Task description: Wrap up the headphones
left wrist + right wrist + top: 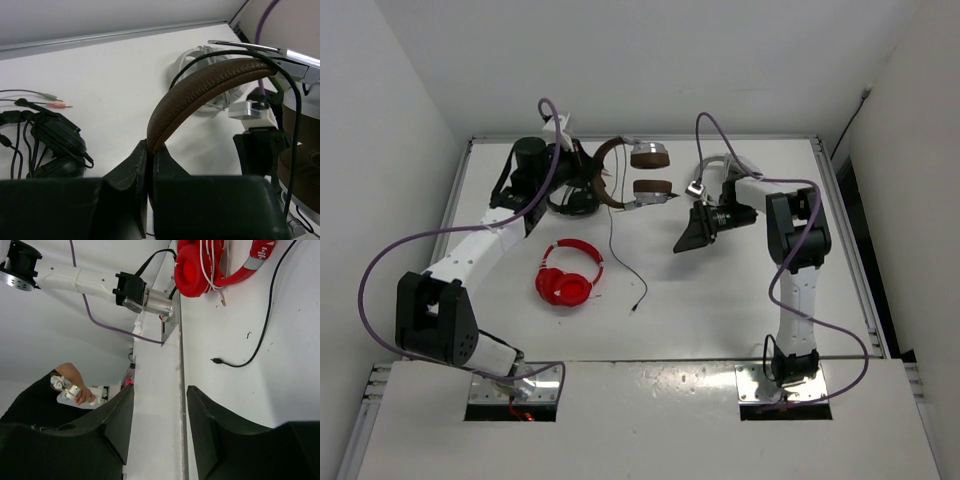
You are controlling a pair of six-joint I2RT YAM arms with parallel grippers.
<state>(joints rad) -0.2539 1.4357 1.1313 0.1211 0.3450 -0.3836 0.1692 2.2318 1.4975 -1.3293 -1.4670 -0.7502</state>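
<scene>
Brown-band headphones point(648, 156) at far centre of table point(720, 310), headband clamped tight in left gripper point(150, 152); black cable point(611, 230) trails toward near side. Right gripper point(160, 405) parted, empty.

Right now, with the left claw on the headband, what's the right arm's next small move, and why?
Probably lower the right claw to the loose black cable and close on it. The left claw is shut on the brown headband, the right one is open and empty, and the cable trails unwound to its plug.
</scene>
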